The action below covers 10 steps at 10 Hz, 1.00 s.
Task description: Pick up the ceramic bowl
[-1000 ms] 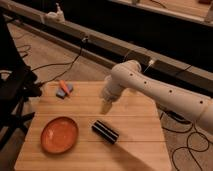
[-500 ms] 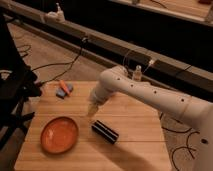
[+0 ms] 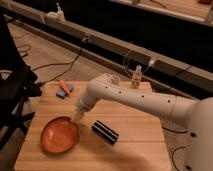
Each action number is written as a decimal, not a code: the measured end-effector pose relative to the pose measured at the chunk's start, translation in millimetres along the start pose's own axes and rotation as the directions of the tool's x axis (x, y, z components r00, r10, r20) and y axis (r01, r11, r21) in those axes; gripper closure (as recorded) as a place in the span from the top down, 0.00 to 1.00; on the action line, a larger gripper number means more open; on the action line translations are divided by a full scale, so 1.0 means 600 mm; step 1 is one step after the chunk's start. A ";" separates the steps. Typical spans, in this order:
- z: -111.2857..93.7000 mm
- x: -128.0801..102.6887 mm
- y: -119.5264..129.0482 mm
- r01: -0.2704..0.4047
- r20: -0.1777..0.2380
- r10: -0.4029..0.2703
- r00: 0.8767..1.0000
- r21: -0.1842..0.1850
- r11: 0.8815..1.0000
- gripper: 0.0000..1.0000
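The ceramic bowl (image 3: 60, 134) is a wide, shallow orange-brown dish at the front left of the wooden table (image 3: 135, 150). My white arm reaches in from the right across the table. My gripper (image 3: 77, 116) hangs from its end just above the bowl's far right rim, pointing down at it. The gripper holds nothing that I can see.
A black box-shaped object (image 3: 105, 132) lies just right of the bowl. A small blue and orange object (image 3: 64, 89) lies at the table's back left. A small bottle (image 3: 137, 77) stands at the back edge. A black chair (image 3: 12, 95) stands left of the table. Cables run across the floor behind.
My arm has swung left and forward across the table, bringing the gripper from mid-table down to the bowl's far right rim. The bowl and the black box have not moved.
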<state>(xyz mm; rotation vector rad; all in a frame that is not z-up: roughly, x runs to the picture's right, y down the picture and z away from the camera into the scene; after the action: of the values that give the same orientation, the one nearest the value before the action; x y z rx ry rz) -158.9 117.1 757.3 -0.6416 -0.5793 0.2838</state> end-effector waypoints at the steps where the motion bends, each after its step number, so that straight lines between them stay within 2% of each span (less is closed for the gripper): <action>1: 0.000 -0.001 0.000 0.001 0.002 -0.001 1.000 0.001 1.000 0.65; 4: 0.004 -0.001 0.004 0.003 -0.001 -0.003 1.000 -0.007 1.000 0.65; 7: 0.062 -0.030 0.035 0.064 -0.007 -0.064 0.998 -0.075 0.995 0.65; 10: 0.108 -0.034 0.029 0.070 -0.008 -0.071 0.997 -0.107 0.992 0.65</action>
<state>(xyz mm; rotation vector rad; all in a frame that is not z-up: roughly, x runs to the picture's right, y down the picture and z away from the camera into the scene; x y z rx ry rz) -215.0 153.0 780.0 -0.7244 -0.6075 0.1837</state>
